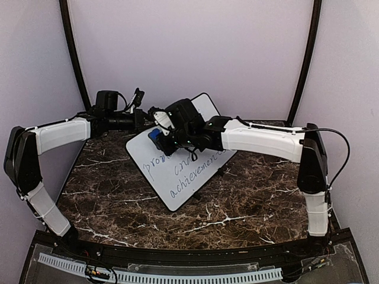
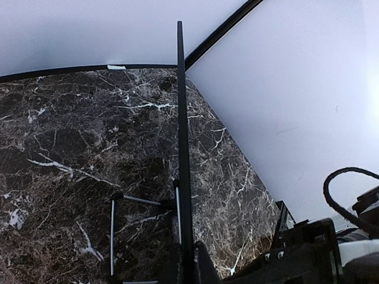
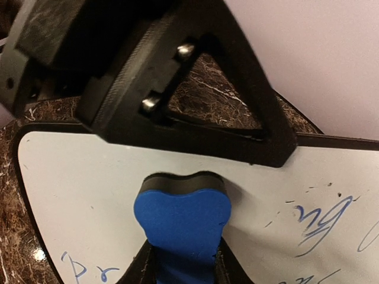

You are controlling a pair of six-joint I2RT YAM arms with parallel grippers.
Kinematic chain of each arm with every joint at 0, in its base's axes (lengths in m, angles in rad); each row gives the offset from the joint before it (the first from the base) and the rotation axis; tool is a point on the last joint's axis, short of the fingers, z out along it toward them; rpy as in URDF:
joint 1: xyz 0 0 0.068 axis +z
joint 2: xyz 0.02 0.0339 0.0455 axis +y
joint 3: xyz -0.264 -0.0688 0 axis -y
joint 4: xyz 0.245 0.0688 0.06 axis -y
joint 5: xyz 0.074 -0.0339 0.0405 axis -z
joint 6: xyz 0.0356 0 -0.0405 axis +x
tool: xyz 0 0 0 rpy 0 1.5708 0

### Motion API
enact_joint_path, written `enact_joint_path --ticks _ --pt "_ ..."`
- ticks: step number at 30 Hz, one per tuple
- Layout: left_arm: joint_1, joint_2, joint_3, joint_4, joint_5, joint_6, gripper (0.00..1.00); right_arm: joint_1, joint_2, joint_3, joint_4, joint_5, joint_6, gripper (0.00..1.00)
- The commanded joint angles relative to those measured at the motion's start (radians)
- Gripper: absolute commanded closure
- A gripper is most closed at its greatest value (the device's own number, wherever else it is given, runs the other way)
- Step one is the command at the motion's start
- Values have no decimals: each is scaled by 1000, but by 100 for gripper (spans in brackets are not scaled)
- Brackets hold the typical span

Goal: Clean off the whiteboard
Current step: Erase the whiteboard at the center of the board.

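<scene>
A table top (image 1: pixel 254 207) patterned like dark brown marble with white veins fills the bottom of the enclosure. Plain pale lilac walls (image 1: pixel 189 47) close it in at the far side, left and right. A black left strut (image 1: pixel 72 53) and a black right strut (image 1: pixel 307 53) rise along the far corners. A white slotted strip (image 1: pixel 177 276) runs along the near edge. The light is soft and even.

Whiteboard (image 3: pixel 89 195) glossy & smooth, eraser (image 3: pixel 180 222) matt foam, tabletop (image 1: pixel 249 201) polished marble-look.

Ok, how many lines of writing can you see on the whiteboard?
3 on the whiteboard: one starting "prom" below the eraser, a second under it, and "achievement" lowest. The right arm covers the upper part, so more may be hidden.
</scene>
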Motion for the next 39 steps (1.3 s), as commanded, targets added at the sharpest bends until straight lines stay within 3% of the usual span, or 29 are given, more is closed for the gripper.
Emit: enact_joint_path --ticks 1,9,30,39 --pt "-75 -47 9 98 152 28 100 59 14 -87 112 -80 -19 72" --pt "-73 -49 9 97 149 26 100 67 24 -97 126 19 -12 73" --pt "-73 -46 13 88 148 28 100 -149 -64 -233 145 97 -24 74" --pt "-73 -42 12 86 141 27 100 -80 -58 -230 179 30 -68 74"
